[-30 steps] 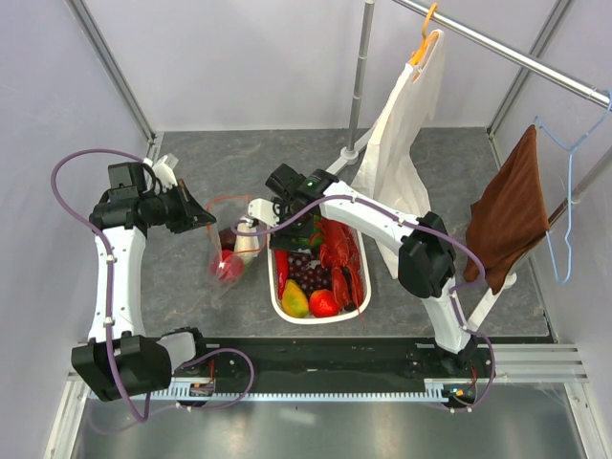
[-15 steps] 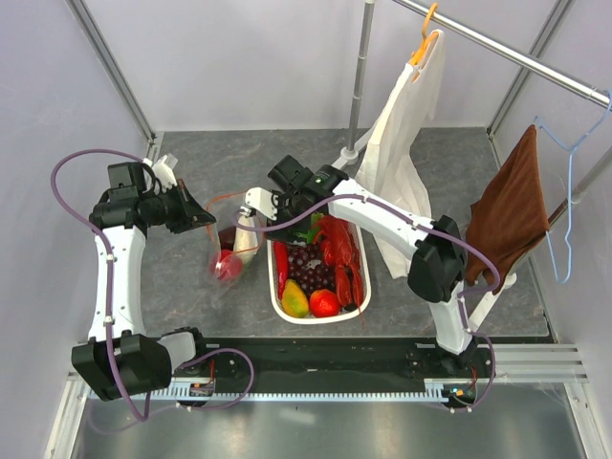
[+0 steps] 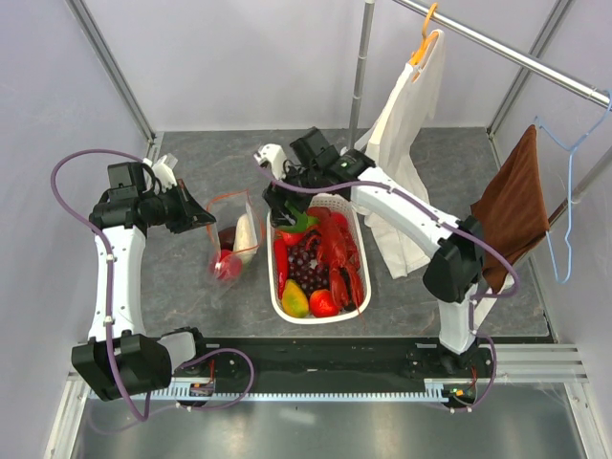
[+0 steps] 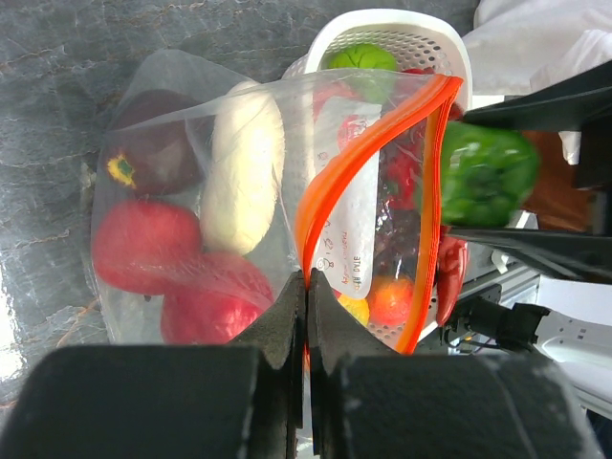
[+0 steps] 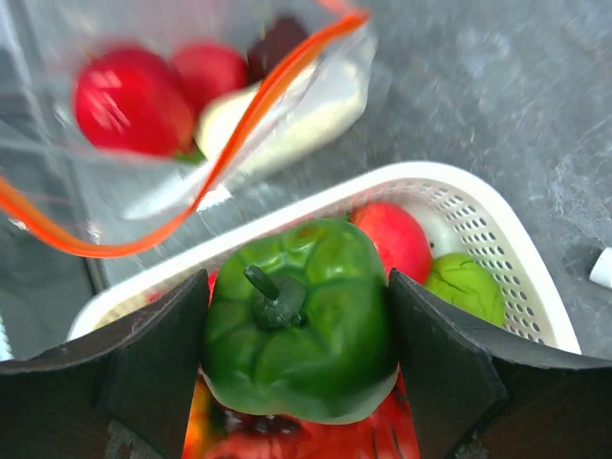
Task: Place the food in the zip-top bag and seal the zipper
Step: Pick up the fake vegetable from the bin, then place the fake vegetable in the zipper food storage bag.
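Observation:
The clear zip-top bag [image 3: 229, 247] hangs open at centre left. My left gripper [image 3: 205, 218] is shut on its orange-red zipper [image 4: 316, 206], pinching the strip at the mouth [image 4: 308, 279]. Inside the bag lie red fruits [image 4: 143, 244], a dark purple bulb [image 4: 153, 153] and a white radish [image 4: 244, 177]. My right gripper [image 3: 285, 207] is shut on the green pepper [image 5: 301, 330] and holds it over the far left end of the white basket [image 5: 411, 177], beside the bag's mouth [image 5: 220, 163]. The pepper also shows in the left wrist view [image 4: 488, 172].
The white slotted basket [image 3: 356, 287] holds a red lobster [image 3: 337, 251], grapes [image 3: 306, 268], a yellow piece [image 3: 295, 301], red fruit [image 3: 323, 303] and a red chili [image 3: 281, 268]. A white cloth [image 3: 402, 143] and a brown towel [image 3: 507, 210] hang from a rack at the right.
The right gripper let go of the white radish in the bag, moved back to the basket's far end, and now holds the green pepper. The left arm has not moved.

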Available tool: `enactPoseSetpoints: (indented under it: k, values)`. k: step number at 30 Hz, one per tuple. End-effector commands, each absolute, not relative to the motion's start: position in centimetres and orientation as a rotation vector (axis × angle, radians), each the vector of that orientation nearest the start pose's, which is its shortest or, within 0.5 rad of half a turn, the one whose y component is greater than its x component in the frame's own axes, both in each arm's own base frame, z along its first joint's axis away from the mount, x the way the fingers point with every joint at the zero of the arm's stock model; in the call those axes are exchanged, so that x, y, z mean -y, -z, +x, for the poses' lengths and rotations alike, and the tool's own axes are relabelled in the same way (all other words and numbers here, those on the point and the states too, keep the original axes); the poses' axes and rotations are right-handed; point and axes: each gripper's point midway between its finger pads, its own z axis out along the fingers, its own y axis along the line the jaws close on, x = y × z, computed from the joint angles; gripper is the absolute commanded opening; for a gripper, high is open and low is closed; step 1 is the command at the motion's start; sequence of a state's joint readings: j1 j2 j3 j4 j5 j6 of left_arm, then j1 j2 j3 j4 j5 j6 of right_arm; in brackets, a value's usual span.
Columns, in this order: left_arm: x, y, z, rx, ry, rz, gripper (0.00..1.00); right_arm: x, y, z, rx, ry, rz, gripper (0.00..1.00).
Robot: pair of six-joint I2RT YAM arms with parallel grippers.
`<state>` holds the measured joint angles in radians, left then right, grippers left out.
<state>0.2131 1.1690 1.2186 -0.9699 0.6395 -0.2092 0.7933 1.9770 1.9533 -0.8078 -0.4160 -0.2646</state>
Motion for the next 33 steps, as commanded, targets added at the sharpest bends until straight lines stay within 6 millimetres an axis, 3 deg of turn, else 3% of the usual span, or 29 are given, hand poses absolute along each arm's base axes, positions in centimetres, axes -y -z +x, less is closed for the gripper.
enactPoseSetpoints:
  k: [1, 7, 11, 13, 20, 23, 27, 32, 33]
  values:
    - [5.9, -25.2, 27.6, -2.334, 0.828, -0.239, 0.02, -40.5, -28.2, 29.9, -1.901, -0.970, -1.191, 0.64]
    - [5.9, -25.0, 27.6, -2.340, 0.834, -0.236, 0.02, -39.4, -32.2, 29.9, -1.854, -1.050, -1.068, 0.59]
    - [6.0, -24.8, 27.7, -2.343, 0.840, -0.239, 0.02, -41.4, -37.2, 29.9, -1.697, -1.208, -0.978, 0.58]
    - [6.0, -24.8, 27.7, -2.342, 0.842, -0.239, 0.02, -42.7, -38.4, 29.4, -1.654, -1.270, -0.988, 0.59]
    - [6.2, -25.0, 27.7, -2.335, 0.862, -0.231, 0.02, -47.4, -40.1, 27.8, -1.460, -1.358, -1.063, 0.63]
    - [6.5, -25.1, 27.6, -2.335, 0.890, -0.225, 0.02, -49.2, -39.2, 26.6, -1.437, -1.384, -1.097, 0.62]
    - [6.9, -25.7, 27.6, -2.320, 0.952, -0.213, 0.02, -50.8, -34.9, 25.6, -1.460, -1.319, -1.162, 0.65]
    - [7.2, -26.4, 27.4, -2.298, 1.022, -0.208, 0.02, -51.1, -32.5, 27.6, -1.391, -1.133, -1.200, 0.70]
    - [7.2, -26.4, 27.4, -2.295, 1.027, -0.206, 0.02, -51.2, -31.9, 27.9, -1.365, -1.091, -1.231, 0.76]
